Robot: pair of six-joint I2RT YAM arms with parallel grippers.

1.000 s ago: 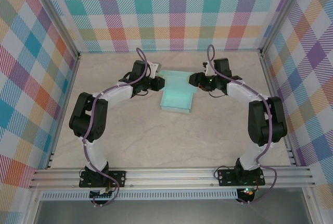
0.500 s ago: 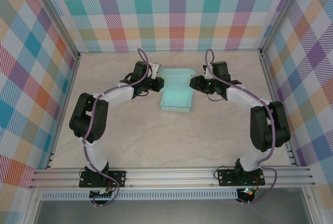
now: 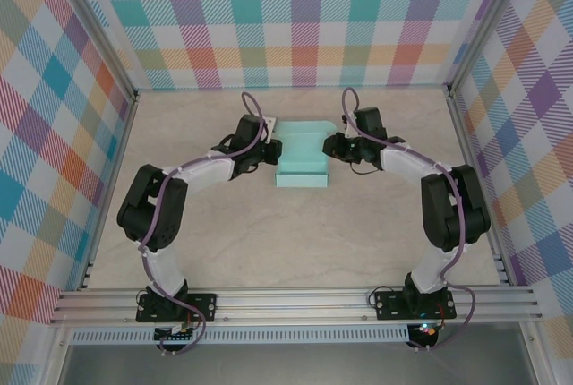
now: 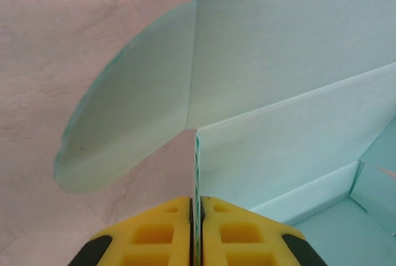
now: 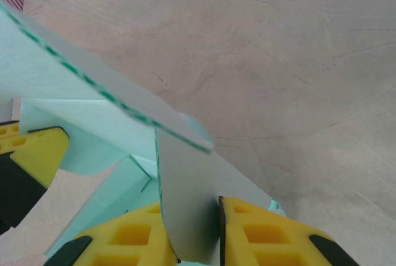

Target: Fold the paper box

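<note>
The paper box (image 3: 302,166) lies on the table (image 3: 295,242), toward the far middle, partly formed, directly between the two arms' ends. The left gripper (image 4: 197,207) is clamped tight on the edge of an upright wall (image 4: 278,136) of the box, with no gap showing between its pads. The right gripper (image 5: 189,229) has a side flap (image 5: 185,192) standing between its jaws and the card fills the gap; whether it is firmly clamped cannot be told. Risks noted: with thin card pinched at opposite sides, any pull of the arms apart may tear a crease line or lift the box off the table. A push together may buckle the base. The side flap bows at the right jaws and may slip out or take a false crease. The rounded flap (image 4: 124,136) hangs loose outside the left corner and may be crushed rather than tucked.
</note>
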